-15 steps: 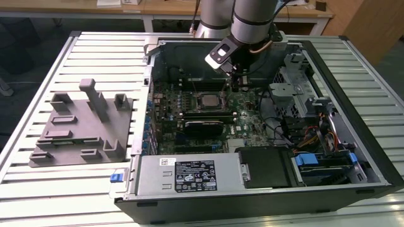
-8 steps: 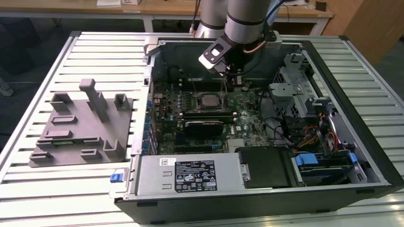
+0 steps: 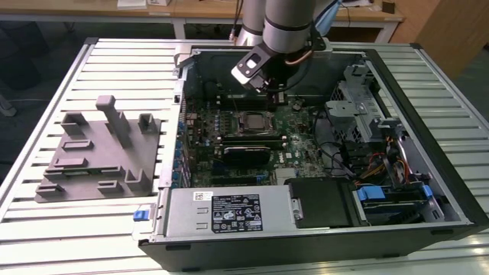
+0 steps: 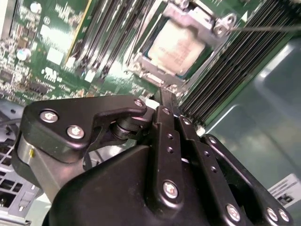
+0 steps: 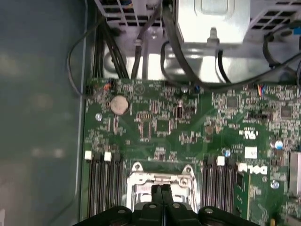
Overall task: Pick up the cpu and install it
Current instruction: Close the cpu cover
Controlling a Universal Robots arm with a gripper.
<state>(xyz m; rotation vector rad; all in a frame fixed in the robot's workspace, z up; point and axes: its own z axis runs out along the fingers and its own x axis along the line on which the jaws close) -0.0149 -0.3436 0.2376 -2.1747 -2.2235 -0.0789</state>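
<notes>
Exterior view: cam high, off the arm, angled down on the whole open computer case (image 3: 321, 143), w/ arm (image 3: 287, 23) at 12 o'clock and grey tray (image 3: 99, 152) at the case's 9 o'clock. First wrist view: approx. square-on to the motherboard (image 5: 160, 122), mid-range, looking past the gripper (image 5: 161, 189). Second wrist view: closer, oblique, over the gripper's linkage. Exterior view and both wrist views share the socket (image 3: 252, 121).

Looks like a robotics lab or test workshop — a robot arm (image 3: 287, 23) hangs over a slatted metal bench (image 3: 114, 63) w/ an open PC case (image 3: 321, 243) on it, motherboard (image 3: 302, 150) bare, cpu (image 3: 251, 121) sitting in its socket (image 4: 220, 27). Grey plastic fixture tray (image 3: 84, 172) lies beside the case; wooden desks (image 3: 200, 8) stand at the back — office-type furniture.
</notes>
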